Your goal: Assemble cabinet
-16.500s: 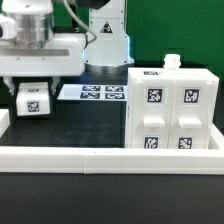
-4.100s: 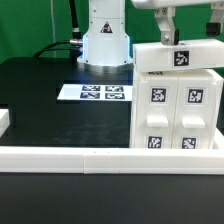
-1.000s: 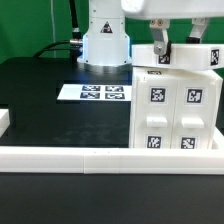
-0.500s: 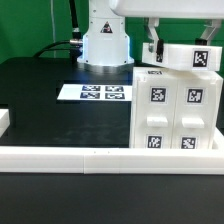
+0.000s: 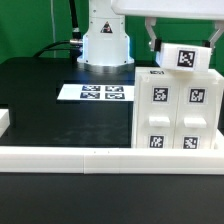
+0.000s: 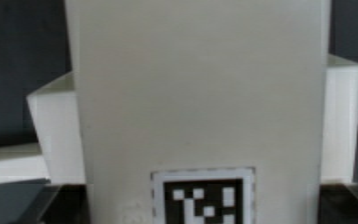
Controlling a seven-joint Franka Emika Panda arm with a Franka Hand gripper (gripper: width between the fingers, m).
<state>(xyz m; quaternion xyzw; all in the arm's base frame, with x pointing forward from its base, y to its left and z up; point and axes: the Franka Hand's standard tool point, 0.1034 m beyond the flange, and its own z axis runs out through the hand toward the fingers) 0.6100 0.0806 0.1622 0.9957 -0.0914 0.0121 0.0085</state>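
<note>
The cabinet [image 5: 175, 112], a large white box with several tagged panels on its front, stands at the exterior view's right. Just above its top my gripper [image 5: 183, 50] is shut on a white tagged panel [image 5: 185, 60], which rests tilted on the cabinet's top with its marker facing the camera. One dark finger [image 5: 152, 42] shows at the panel's left end; the other shows at its right end. In the wrist view the held panel [image 6: 194, 100] fills the middle with its marker at the near end, and the cabinet [image 6: 51, 115] lies behind it.
The marker board [image 5: 97, 92] lies flat on the black table left of the cabinet. A long low white rail [image 5: 90, 157] runs along the front. The arm's white base [image 5: 105, 40] stands at the back.
The gripper has turned and lifted with the panel. The panel went from being held lower, left of the cabinet, to resting tilted on the cabinet's top, marker toward the camera.
</note>
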